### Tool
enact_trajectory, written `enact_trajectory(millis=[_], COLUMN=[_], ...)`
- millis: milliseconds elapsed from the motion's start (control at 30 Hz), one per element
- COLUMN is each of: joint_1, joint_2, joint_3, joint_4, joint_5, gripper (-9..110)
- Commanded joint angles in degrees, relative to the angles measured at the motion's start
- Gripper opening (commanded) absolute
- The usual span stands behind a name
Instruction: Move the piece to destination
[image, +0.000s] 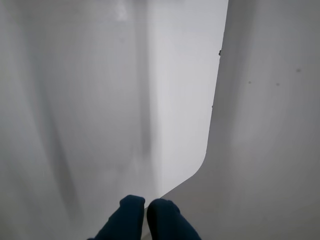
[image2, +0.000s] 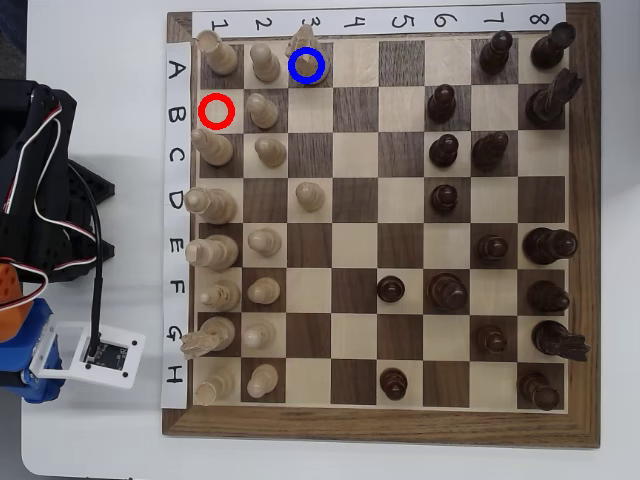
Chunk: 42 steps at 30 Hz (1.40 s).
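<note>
Pale cream wooden chess knight w/ jagged carved head (image2: 300, 45) stands near the top edge of the bench in the overhead view, on the dark-brown wooden board square circled by a thin blue ring (image2: 294, 80), so I judge the move essentially done. The red-ringed square (image2: 216, 111) is bare.

The dark blue two-finger pincer (image: 146, 202) shows in the wrist view w/ fingertips pressed together, nothing between them, over plain white bench.

Risks: the knight's head appears to overlap the paper strip at the top; whether that is a lean or just camera angle I can't tell. The round-topped pale pawn (image2: 264, 62) sits just beside it, so any re-approach could clip either piece.

Writing: paper strips read 1–8 along the board's top, A–H down its left side. No brand legible.
</note>
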Motion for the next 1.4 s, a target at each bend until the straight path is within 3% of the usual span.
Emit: enact_trajectory(millis=[0,1367], joint_1=[-0.79,0.88], joint_2=[3.34,3.34], joint_3=[-1.32,-1.85], joint_4=[0.44,1.85], joint_5=[-0.09,0.44], gripper=[0,0])
